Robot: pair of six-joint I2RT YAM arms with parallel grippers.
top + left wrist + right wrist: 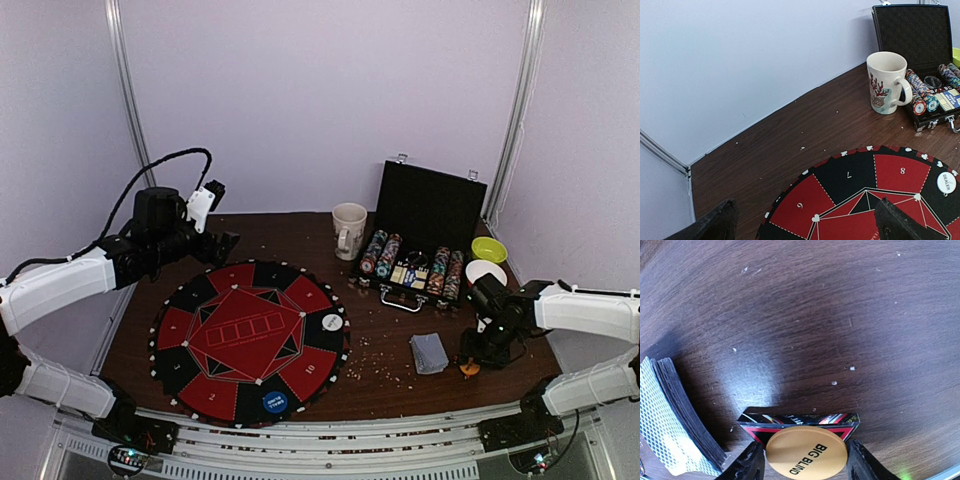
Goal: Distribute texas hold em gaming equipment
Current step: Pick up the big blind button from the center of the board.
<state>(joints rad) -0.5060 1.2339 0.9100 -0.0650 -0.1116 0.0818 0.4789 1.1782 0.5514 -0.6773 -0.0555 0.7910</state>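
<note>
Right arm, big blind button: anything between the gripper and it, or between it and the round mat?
Nothing between the right gripper and the orange BIG BLIND button; its fingers flank it. Toward the round mat, the card deck lies in the direct line; a lifted carry should probably clear it.

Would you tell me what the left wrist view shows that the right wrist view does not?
Only the left wrist view shows the mug, the open chip case, the red and black mat and the white dealer button on it. Only the right wrist view shows the orange disc framed by the right end effector, with the deck of cards nearby. Both show the brown table.
</note>
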